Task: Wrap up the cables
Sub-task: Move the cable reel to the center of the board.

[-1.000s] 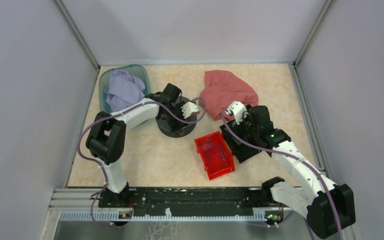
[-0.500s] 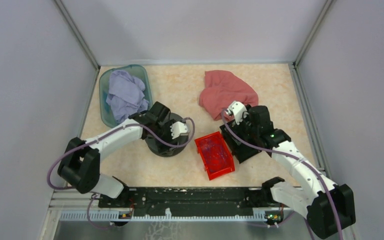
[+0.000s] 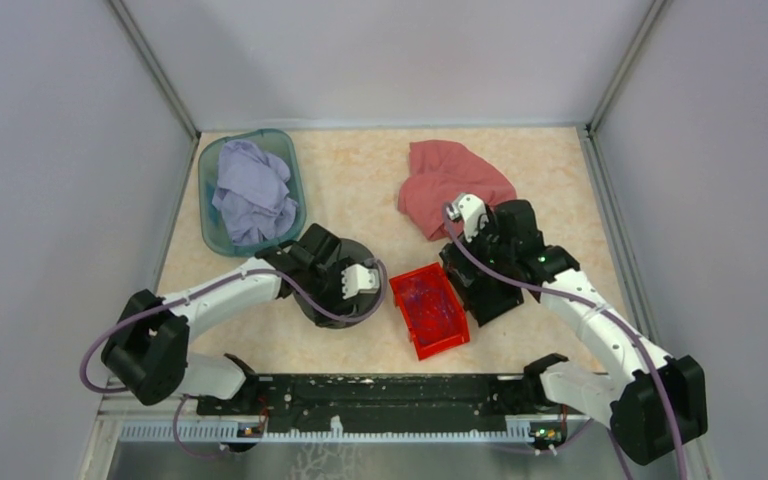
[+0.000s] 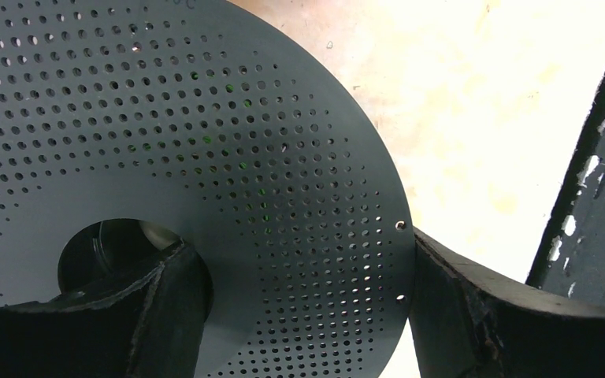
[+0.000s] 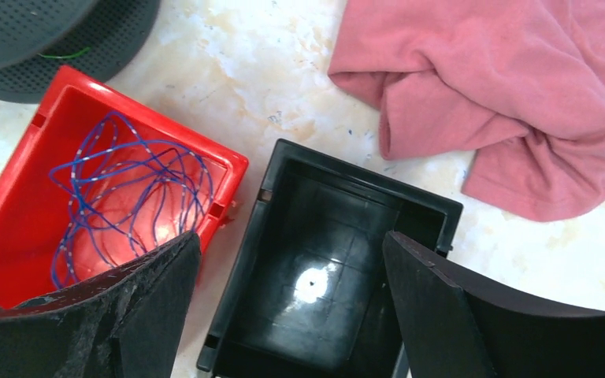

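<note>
Found the thin, dark blue-grey wire cables point(image 5: 126, 189) lying in loose loops inside the red rectangular plastic bin point(image 5: 150, 110), toward the middle of the near edge of the beige marbled bench point(image 3: 360, 170). Found the left gripper point(image 4: 295, 260) clamped on the black round perforated spool point(image 4: 205, 118) left of that bin, one finger at the hub hole, the other against the rim. Found the right gripper point(image 5: 287, 252) spread apart, gripping nothing, above the black rectangular plastic bin point(image 5: 362, 177) just beside the red one. Noted a crumpled pink cloth point(image 5: 504, 87) toward the far edge.
</note>
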`<action>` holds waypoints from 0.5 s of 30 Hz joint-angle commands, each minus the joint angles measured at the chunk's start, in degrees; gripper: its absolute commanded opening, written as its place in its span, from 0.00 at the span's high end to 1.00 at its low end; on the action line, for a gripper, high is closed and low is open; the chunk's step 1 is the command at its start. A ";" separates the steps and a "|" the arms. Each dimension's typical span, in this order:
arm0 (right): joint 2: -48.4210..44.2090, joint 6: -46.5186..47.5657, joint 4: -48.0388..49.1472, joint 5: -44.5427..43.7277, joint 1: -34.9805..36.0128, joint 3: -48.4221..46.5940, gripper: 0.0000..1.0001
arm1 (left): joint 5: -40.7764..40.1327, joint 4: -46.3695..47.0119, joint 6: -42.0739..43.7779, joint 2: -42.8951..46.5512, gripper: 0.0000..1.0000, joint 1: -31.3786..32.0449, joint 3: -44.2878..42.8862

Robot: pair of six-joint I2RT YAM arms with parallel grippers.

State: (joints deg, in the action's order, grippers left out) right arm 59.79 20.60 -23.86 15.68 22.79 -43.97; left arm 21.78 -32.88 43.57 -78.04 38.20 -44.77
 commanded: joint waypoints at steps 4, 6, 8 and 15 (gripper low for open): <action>0.20 -3.08 2.20 2.24 2.46 -0.35 0.16 | -1.40 4.49 0.44 1.14 0.23 2.06 1.58; 0.64 -4.04 2.58 1.38 3.09 0.36 0.16 | -1.83 4.83 0.88 1.54 0.14 2.07 1.55; 1.27 -5.37 3.31 0.00 3.75 1.03 0.16 | -2.56 4.76 1.50 1.89 0.07 2.07 1.41; 5.01 -8.68 5.75 -2.53 6.58 2.21 0.17 | -4.64 2.91 4.08 2.78 0.00 2.06 -0.14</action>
State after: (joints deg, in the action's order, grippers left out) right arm 63.13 14.52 -21.98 15.05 27.33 -42.17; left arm 18.39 -29.65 45.10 -76.95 39.92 -43.92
